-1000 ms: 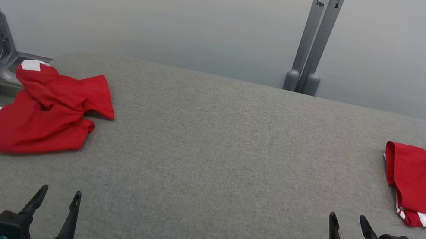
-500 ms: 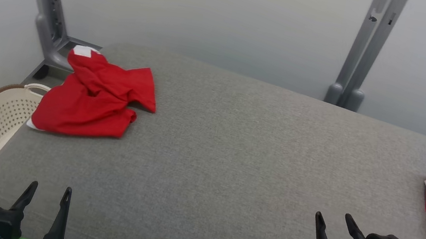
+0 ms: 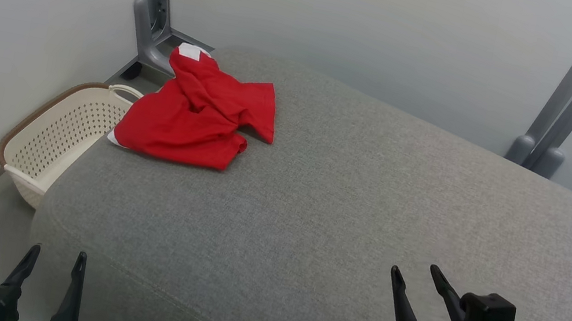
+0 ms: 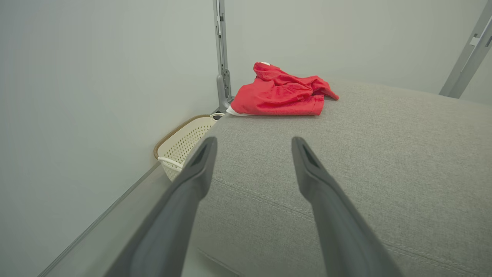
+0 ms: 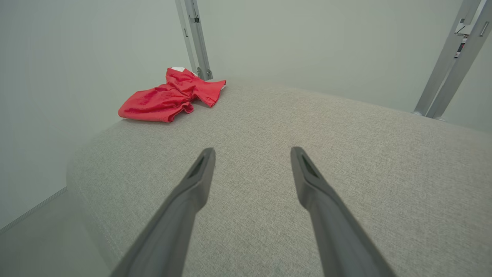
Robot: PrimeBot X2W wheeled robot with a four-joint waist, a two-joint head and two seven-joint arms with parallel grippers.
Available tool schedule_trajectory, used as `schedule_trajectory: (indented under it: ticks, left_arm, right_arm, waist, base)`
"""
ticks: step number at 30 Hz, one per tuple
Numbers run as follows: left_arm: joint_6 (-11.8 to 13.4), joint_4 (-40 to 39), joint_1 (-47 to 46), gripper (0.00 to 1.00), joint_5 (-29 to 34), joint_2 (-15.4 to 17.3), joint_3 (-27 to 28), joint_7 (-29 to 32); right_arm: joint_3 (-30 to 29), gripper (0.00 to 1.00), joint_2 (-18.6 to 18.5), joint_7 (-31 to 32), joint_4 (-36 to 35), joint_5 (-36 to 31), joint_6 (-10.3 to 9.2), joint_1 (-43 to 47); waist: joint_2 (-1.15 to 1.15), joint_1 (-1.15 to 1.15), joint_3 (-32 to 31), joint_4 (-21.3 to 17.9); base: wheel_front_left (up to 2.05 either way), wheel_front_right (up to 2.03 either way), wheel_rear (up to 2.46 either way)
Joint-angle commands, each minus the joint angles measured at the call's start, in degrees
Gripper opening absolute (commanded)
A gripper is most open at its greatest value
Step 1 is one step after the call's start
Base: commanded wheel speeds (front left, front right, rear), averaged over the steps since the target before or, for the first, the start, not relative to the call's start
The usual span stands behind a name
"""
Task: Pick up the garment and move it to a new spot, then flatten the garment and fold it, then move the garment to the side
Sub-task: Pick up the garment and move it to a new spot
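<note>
Garment, red and crumpled, is lying at the far left corner of the grey cushioned top, near a cream basket that is sitting on the floor. Left gripper is hovering at the near left edge, fingers spread, holding nothing. Right gripper is hovering over the near right, likewise spread and empty, well apart from the garment.
</note>
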Motion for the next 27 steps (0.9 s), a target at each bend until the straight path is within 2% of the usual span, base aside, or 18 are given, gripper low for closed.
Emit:
schedule_trajectory:
  ticks: [1, 7, 11, 15, 21, 27]
  left_arm:
    - [0.47, -0.13, 0.72, 1.0, -0.33, 0.07, 0.38, -0.44]
    - [0.45, 0.29, -0.6, 1.0, -0.76, 0.04, 0.35, -0.05]
    - [-1.09, 2.11, -4.46, 1.0, -1.2, 0.21, -0.89, 2.72]
    - [-3.63, 6.72, -11.43, 1.0, -2.94, -0.95, -2.31, 7.8]
    - [-7.08, 18.75, -25.47, 1.0, -7.0, -4.32, -2.57, 13.84]
    - [-9.14, 30.09, -37.28, 1.0, -9.86, -5.38, -1.02, 16.7]
  right_arm:
    - [0.12, 1.0, -0.27, 0.09, 0.26, -0.23, -0.03, -0.51]
    - [-0.05, 1.0, -0.27, 0.29, 0.08, -0.73, -0.03, -0.73]
    - [-0.87, 1.0, -0.28, 1.02, -0.78, -1.43, -0.03, 0.15]
    - [-2.64, 1.0, -0.3, 2.59, -3.26, -3.38, -0.04, 1.26]
    - [-2.9, 1.0, -0.3, 7.33, -9.92, -7.61, -0.03, -0.45]
    - [-1.75, 1.0, -0.29, 13.27, -17.33, -12.61, -0.03, -1.89]
  waist:
    - [0.0, 0.0, 1.03, 0.97]
    - [0.0, 0.0, 1.57, 1.33]
    - [0.0, 0.0, 1.95, 1.37]
    - [0.0, 0.0, 3.56, 1.02]
    - [0.0, 0.0, 9.61, -3.08]
    - [0.0, 0.0, 16.27, -8.1]
  base:
    - [0.0, 0.0, 0.0]
    - [0.0, 0.0, 0.0]
    - [0.0, 0.0, 0.0]
    - [0.0, 0.0, 0.0]
    - [0.0, 0.0, 0.0]
    - [0.0, 0.0, 0.0]
